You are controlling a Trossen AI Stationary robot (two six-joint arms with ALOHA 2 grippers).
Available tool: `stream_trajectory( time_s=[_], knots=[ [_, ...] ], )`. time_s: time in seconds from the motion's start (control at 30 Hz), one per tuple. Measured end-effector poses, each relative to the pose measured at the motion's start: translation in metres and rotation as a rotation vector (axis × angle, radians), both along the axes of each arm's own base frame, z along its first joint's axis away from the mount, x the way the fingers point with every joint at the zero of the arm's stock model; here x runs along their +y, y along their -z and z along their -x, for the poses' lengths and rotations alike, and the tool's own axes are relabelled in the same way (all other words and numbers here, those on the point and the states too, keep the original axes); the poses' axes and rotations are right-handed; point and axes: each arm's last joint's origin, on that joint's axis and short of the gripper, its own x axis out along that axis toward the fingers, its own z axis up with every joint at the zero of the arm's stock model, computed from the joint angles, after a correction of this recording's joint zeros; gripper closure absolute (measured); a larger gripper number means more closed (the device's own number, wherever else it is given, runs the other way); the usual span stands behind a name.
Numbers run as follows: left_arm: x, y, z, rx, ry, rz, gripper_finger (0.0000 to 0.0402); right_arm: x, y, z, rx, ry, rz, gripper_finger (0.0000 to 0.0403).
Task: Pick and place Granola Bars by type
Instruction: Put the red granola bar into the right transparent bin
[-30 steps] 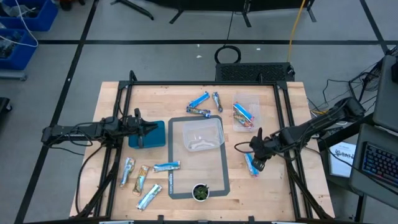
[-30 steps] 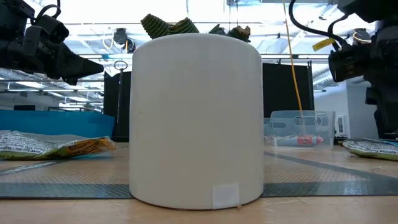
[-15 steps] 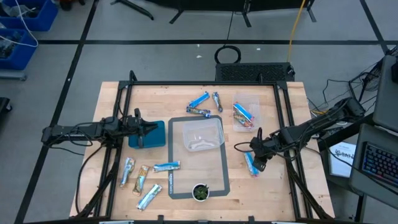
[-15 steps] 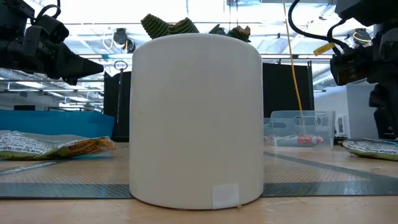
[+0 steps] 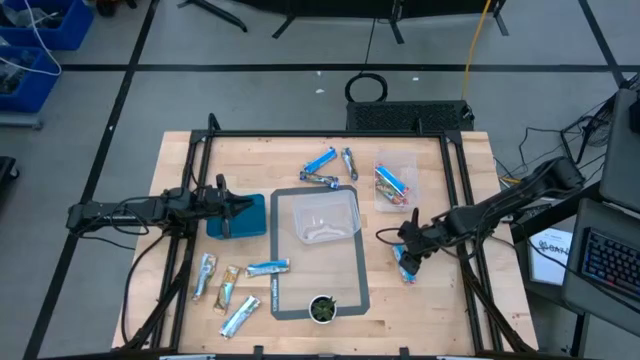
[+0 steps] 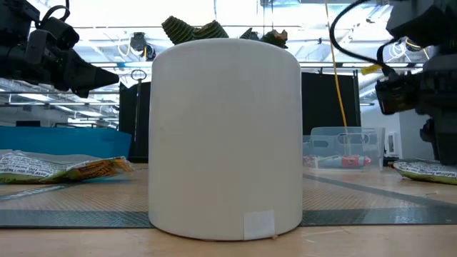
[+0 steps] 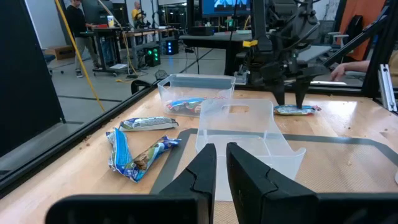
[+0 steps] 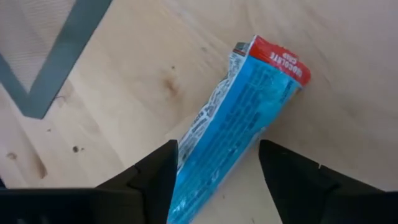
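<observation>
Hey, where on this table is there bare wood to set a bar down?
Bare wood lies between the small clear tub and the right gripper, and along the far edge behind the blue-wrapped bars. It is crowded near the left corner, where four bars lie beside the grey mat.

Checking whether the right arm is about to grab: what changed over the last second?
The right tool opened its fingers and shifted slightly toward the mat, now straddling the blue bar lying on the table, not yet gripping. The left tool, the bins and the other bars stayed put.
</observation>
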Motion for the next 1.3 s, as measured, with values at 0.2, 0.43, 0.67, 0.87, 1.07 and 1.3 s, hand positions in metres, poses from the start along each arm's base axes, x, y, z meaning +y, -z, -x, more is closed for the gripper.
stream_trajectory(
  time_s=[0.2,0.43,0.67,0.87,1.07,1.3],
  knots=[
    [0.0,0.0,0.0,0.0,0.0,0.0,0.036,0.0,0.0077,-0.0003,0.005,0.016,-0.001,0.0205],
    [0.0,0.0,0.0,0.0,0.0,0.0,0.036,-0.0002,0.0072,0.0001,0.003,0.028,-0.008,0.0242],
    [0.0,0.0,0.0,0.0,0.0,0.0,0.036,-0.0003,0.0069,0.0003,0.0,0.026,-0.005,0.0286],
    [0.0,0.0,0.0,0.0,0.0,0.0,0.036,-0.0001,0.0071,0.0003,-0.01,-0.018,0.005,0.0342],
    [0.0,0.0,0.0,0.0,0.0,0.0,0.036,0.003,0.0058,0.0015,-0.033,-0.116,0.013,0.0393],
    [0.0,0.0,0.0,0.0,0.0,0.0,0.036,0.0036,0.0002,0.0031,-0.091,-0.202,0.032,0.0397]
  ],
)
